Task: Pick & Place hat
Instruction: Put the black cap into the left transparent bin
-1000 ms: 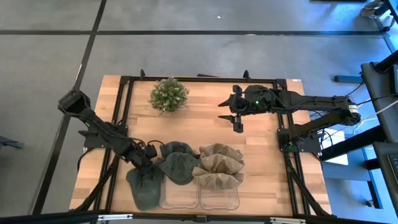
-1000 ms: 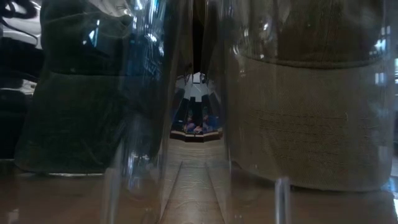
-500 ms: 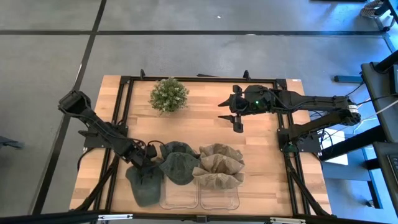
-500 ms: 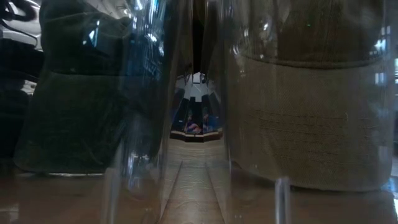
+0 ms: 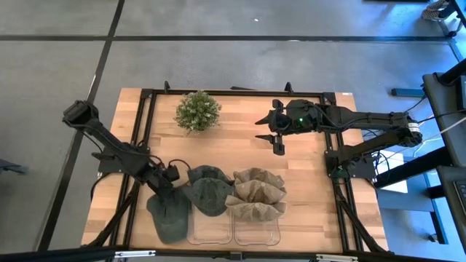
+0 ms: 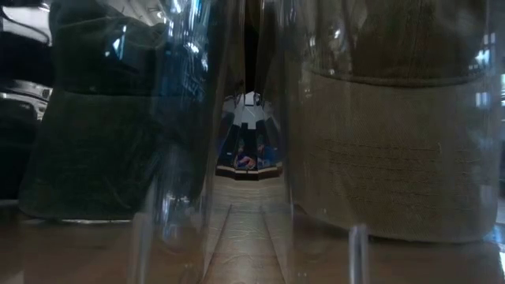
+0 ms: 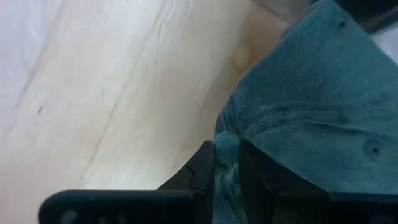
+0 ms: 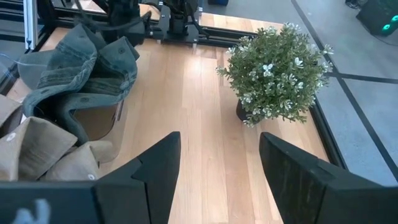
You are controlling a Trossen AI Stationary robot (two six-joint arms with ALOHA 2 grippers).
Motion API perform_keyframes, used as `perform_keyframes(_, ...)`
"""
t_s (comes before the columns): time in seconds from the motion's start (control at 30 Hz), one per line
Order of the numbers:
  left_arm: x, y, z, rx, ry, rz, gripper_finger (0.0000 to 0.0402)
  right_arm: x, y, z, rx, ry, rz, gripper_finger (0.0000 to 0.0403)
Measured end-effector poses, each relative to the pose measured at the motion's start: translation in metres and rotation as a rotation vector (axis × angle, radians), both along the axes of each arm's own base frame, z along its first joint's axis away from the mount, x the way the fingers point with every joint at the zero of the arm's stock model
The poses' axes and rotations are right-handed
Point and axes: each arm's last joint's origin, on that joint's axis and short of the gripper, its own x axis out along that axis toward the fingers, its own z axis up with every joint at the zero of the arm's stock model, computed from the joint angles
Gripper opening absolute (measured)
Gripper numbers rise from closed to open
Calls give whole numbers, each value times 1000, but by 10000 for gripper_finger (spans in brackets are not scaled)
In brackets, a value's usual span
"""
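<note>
A dark green corduroy hat (image 5: 172, 215) lies on the wooden table near its front left, beside two clear bins. My left gripper (image 5: 165, 187) stands over the hat's far end and is shut on it; the left wrist view shows the hat (image 7: 311, 106) bunched at the gripper (image 7: 228, 158). More green hats (image 5: 207, 191) are piled in the left bin, and tan hats (image 5: 257, 195) in the right bin. My right gripper (image 5: 277, 143) hangs open above the middle of the table's far half, holding nothing. My left gripper pinches a bunched-up fold of the green hat's cloth (image 7: 227, 143) between its two fingers, at the hat's far end. The fingers come steeply from above, slanting from the table's left. The rest of the hat (image 5: 173, 222) lies on the table.
A small potted plant (image 5: 197, 110) stands at the table's far left. The two clear bins (image 5: 233, 234) sit at the front edge, filling the low view with the green hats (image 6: 102, 142) and the tan hats (image 6: 394, 150). A black frame (image 5: 145, 98) rims the table.
My left gripper has risen a little. The green hat's far end has followed it, shifting slightly left, while its near part stays on the table.
</note>
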Motion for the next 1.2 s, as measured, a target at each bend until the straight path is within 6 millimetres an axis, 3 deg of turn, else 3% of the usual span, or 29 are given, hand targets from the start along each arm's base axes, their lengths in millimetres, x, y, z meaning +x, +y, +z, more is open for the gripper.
perform_keyframes(0.2,-8,8,20,12,-41,10,42,0,0,0,-1,-4,0,219)
perform_keyframes(0.5,-15,19,90,187,-118,28,42,0,0,0,0,-6,-1,219)
perform_keyframes(0.97,-6,17,196,423,-204,-74,42,2,0,3,1,-40,-2,219)
perform_keyframes(1.2,2,10,234,512,-202,-156,42,2,0,4,1,-46,-2,219)
